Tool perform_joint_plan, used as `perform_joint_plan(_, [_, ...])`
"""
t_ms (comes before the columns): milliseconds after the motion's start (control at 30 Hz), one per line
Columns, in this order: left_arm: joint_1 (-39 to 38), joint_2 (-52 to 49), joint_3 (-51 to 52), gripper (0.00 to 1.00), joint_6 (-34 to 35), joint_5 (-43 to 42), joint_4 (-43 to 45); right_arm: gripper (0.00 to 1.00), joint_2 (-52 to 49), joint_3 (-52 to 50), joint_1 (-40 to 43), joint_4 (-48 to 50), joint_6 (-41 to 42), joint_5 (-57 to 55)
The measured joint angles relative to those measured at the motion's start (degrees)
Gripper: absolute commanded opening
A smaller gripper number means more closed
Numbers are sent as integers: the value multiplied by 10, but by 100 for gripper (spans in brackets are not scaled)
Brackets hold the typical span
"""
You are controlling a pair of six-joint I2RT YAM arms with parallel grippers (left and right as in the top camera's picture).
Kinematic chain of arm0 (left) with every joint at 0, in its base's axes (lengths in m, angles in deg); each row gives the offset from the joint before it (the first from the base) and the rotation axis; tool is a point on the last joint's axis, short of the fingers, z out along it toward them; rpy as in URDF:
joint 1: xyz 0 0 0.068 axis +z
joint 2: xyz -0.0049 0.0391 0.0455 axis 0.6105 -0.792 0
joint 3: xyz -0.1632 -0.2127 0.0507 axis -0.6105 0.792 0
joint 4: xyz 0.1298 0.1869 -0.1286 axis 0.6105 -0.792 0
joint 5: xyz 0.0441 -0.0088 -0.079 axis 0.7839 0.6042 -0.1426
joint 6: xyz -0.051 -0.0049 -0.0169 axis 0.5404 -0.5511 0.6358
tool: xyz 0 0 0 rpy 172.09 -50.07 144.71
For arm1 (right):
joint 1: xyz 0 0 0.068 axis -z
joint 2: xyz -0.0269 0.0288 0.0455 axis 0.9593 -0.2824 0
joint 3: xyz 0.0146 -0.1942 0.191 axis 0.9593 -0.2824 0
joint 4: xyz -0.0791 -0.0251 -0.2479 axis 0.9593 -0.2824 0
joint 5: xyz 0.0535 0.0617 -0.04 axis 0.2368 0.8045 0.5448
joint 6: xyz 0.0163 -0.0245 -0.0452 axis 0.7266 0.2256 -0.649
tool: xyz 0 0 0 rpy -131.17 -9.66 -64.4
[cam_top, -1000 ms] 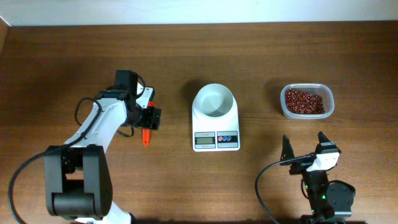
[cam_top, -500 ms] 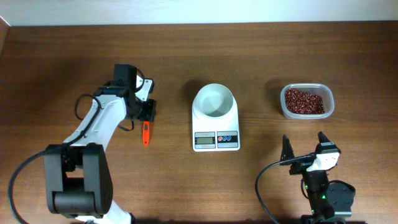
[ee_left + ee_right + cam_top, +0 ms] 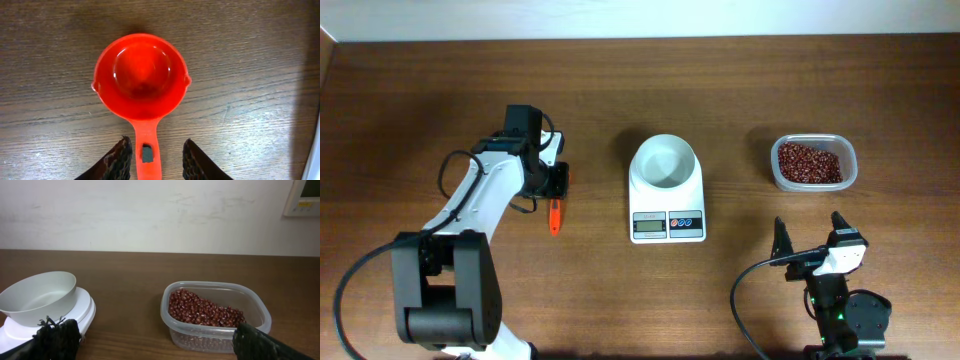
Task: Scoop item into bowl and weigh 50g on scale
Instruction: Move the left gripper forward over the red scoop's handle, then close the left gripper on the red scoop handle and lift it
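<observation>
scoop (image 3: 141, 75): small orange-red plastic one, lying flat on the table (image 3: 440, 80) with the cup facing up. From overhead it's off to the left of the scale (image 3: 667, 204), well apart from it.
left gripper (image 3: 155, 145): pointing straight down over the scoop, jaws apart with the handle sitting between them. One finger (image 3: 119, 159) is right next to the handle. On the other side there's a clear strip of wood showing, so as far as I can see it isn't clamped on.
right gripper (image 3: 808, 222): down at the near right of the table, jaws spread wide, facing the tub (image 3: 852, 168) and the bowl (image 3: 665, 162) from the near side.
beans (image 3: 809, 162): dark red-brown heap, all sitting in the tub, which is clear plastic with rounded corners. It's at the far right, a long way from the scoop.
bowl: plain white, upright, sitting right on top of the scale's platform.
scale: flat and white, middle of the table. It has a grey display plus a red and a blue button on the near edge. Can't read the display from here, too small.
table: dark wood, with a pale wall behind it.
</observation>
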Motion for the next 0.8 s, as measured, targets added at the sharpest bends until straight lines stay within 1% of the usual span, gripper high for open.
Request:
perform_joint_plan(167, [-8, 0, 21, 33, 5, 20, 5, 99, 0, 0, 0, 0, 0, 0])
perform_joint_plan(233, [-14, 0, 27, 36, 10, 25, 14, 99, 0, 0, 0, 0, 0, 0])
perform_joint_plan(467, [-24, 0, 54, 38, 13, 47, 53, 99, 0, 0, 0, 0, 0, 0])
perform_joint_plan(600, [-24, 0, 55, 42, 13, 57, 66, 99, 0, 0, 0, 0, 0, 0])
perform_joint_plan(800, [-24, 0, 55, 52, 15, 59, 86, 99, 0, 0, 0, 0, 0, 0])
